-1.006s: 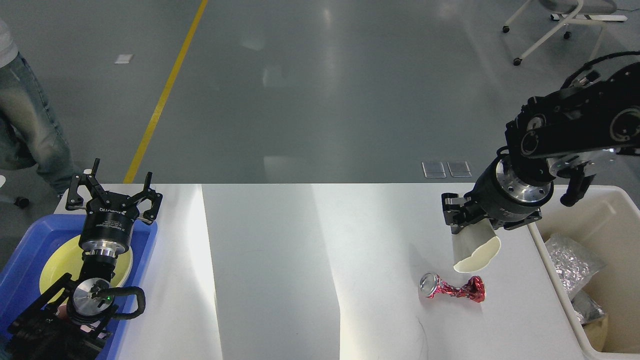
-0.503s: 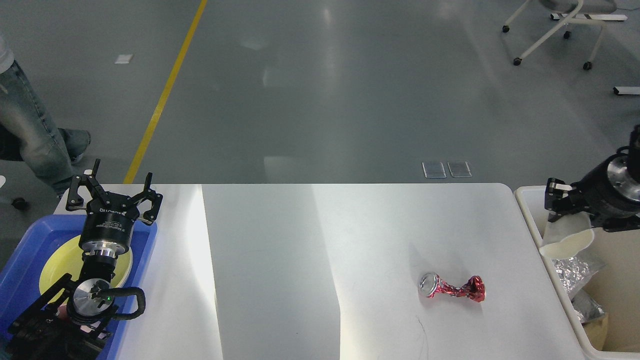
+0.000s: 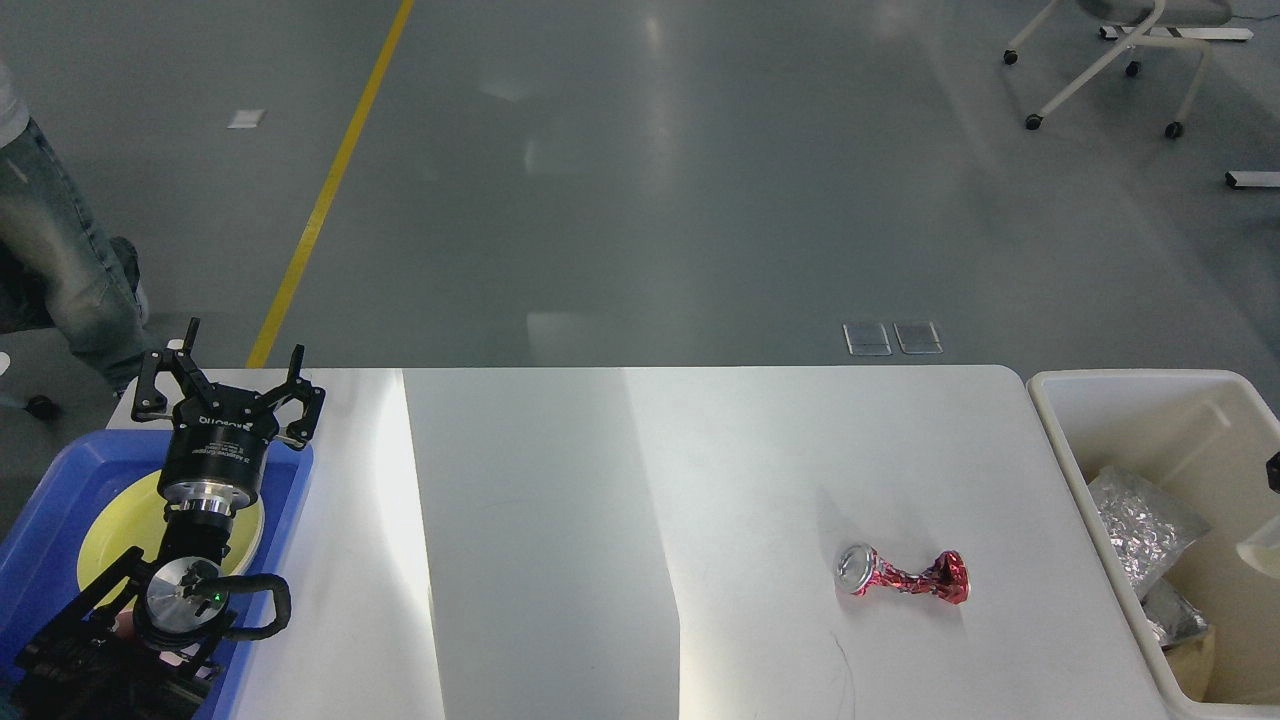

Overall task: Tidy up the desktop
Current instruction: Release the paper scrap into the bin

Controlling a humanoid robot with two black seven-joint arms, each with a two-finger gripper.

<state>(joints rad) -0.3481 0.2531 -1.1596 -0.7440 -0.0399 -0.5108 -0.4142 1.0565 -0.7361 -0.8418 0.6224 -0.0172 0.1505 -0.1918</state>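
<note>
While the crushed red can point(image 3: 903, 577) lies alone at lower right of the counter point(image 3: 560, 520), a roll is risked if pinched off-centre; left end effector point(image 3: 228, 385) is spread wide, empty; right end effector is unseen.

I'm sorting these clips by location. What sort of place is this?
Probably a robotics lab or workshop hall, not a home: bare grey concrete floor with a painted yellow line, a rolling chair base, and a white desktop staged with a crushed red can.
</note>
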